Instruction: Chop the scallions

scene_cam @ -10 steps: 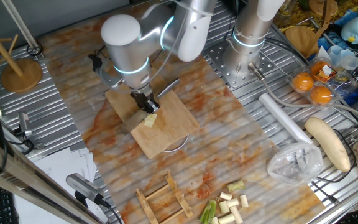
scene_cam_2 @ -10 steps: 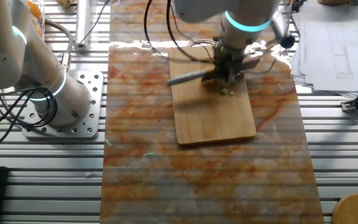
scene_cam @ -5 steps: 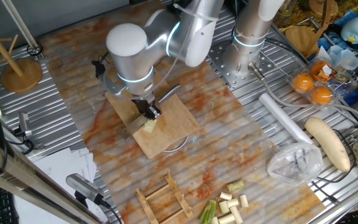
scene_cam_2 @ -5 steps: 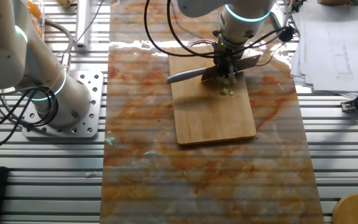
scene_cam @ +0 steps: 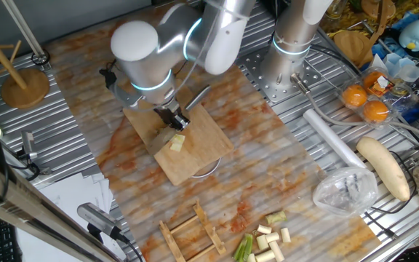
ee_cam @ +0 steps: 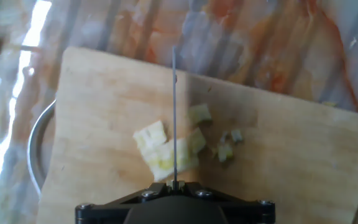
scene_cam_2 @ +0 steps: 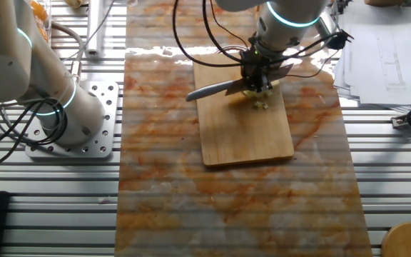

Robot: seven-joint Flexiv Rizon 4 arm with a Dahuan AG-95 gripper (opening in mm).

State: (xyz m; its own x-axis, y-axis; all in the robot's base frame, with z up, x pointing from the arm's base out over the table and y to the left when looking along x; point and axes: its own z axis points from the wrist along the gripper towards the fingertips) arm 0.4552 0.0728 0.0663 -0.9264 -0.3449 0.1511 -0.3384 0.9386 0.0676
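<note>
In the hand view we look along our claw (ee_cam: 174, 186), clamped on a knife (ee_cam: 174, 112) whose blade stands edge-on over the scallions (ee_cam: 166, 149), pale chunks and small bits on the cutting board (ee_cam: 278, 168). Farther off, uncut stalk segments (scene_cam: 268, 240) lie near the desk (scene_cam: 268, 175) edge.

Glossy white-grey arm (scene_cam: 148, 47), glowing cyan joint rings, black cables, seemingly dark pincer (scene_cam: 172, 118)

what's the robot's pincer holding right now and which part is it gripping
The pincer holds a knife, gripped by the top of the blade near the handle; the blade sticks out over the cutting board, above the scallions.
</note>
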